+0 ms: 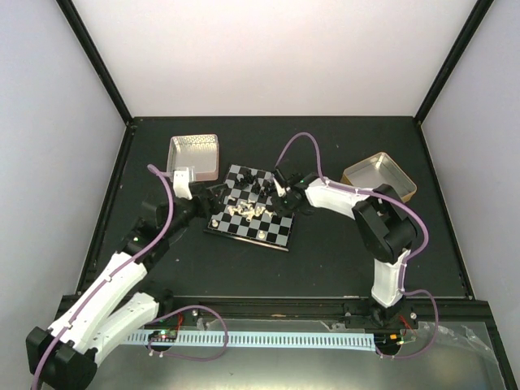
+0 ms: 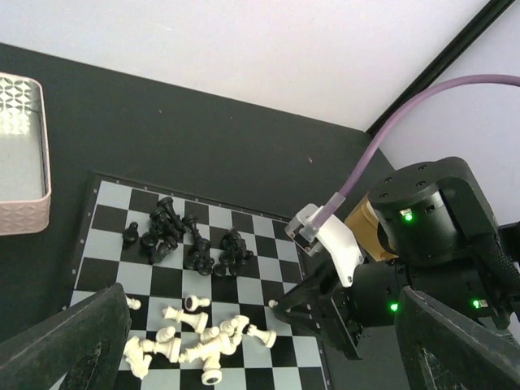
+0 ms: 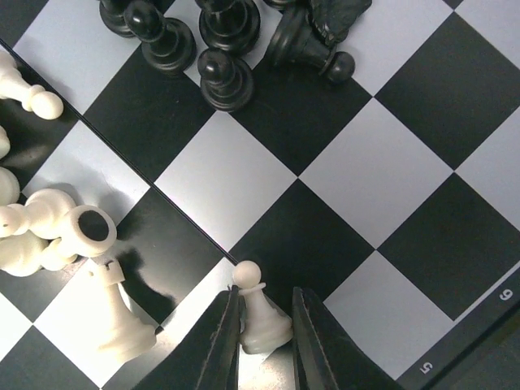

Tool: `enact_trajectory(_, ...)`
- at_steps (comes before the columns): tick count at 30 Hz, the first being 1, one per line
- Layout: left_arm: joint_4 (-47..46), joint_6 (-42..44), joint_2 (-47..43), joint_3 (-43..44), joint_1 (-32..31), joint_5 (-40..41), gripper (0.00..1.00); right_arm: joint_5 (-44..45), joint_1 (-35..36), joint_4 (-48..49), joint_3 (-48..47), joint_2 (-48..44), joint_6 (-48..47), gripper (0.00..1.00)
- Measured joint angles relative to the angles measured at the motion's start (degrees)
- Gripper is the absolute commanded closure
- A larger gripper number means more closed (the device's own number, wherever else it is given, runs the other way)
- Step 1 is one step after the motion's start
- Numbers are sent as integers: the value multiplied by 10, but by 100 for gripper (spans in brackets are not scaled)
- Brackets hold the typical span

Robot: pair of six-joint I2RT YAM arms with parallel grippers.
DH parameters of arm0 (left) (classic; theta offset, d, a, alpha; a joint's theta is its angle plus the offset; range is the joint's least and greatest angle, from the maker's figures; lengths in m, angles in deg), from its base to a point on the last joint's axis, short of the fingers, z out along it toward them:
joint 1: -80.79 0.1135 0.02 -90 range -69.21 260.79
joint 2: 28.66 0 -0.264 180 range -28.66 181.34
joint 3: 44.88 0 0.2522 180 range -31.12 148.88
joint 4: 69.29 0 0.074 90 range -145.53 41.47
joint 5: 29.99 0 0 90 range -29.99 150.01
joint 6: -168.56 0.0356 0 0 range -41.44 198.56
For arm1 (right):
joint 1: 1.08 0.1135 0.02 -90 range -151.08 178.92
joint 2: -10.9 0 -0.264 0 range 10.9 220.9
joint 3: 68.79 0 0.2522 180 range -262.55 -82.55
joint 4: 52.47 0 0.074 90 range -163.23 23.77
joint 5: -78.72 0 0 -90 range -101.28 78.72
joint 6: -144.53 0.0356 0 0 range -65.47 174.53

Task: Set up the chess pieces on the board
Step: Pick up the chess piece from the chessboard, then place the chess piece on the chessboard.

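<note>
Right wrist: toppled cream-white plastic chess pieces [image 3: 36, 244] crowd nine o'clock, black plastic pieces [image 3: 221, 80] block twelve, cream-white pawn [image 3: 262, 318] at six; black-and-grey checkered board [image 3: 390, 171] open toward three.

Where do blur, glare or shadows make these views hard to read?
Top view: the pieces are tiny and the pink tin glares. Left wrist view: its own fingers are dark blurs, the board is sharp. Right wrist view: crisp, white pawn clear, soft shadows only.

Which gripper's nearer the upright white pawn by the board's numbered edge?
Right. The right gripper pinches the white pawn at its base; the left gripper hovers open beyond the board, opposite side.
</note>
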Motion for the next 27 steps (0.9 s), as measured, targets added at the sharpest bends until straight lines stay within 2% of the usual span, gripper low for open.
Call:
enact_trajectory(3, 3, -6, 5, 0, 0, -3, 9, 18, 9, 0, 0, 1, -9, 83)
enact_trajectory(8, 3, -10, 5, 0, 0, -2, 9, 41, 22, -3, -3, 3, -23, 95)
enact_trajectory(17, 15, -22, -2, 0, 0, -4, 10, 43, 26, 11, 6, -6, -26, 98)
enact_trajectory(25, -3, -70, 14, -14, 0, -79, 10, -46, 26, 119, 110, -162, -41, 98)
enact_trajectory(27, 3, -68, 36, -2, 0, -110, 14, -81, 25, 144, 117, -196, -46, 98)
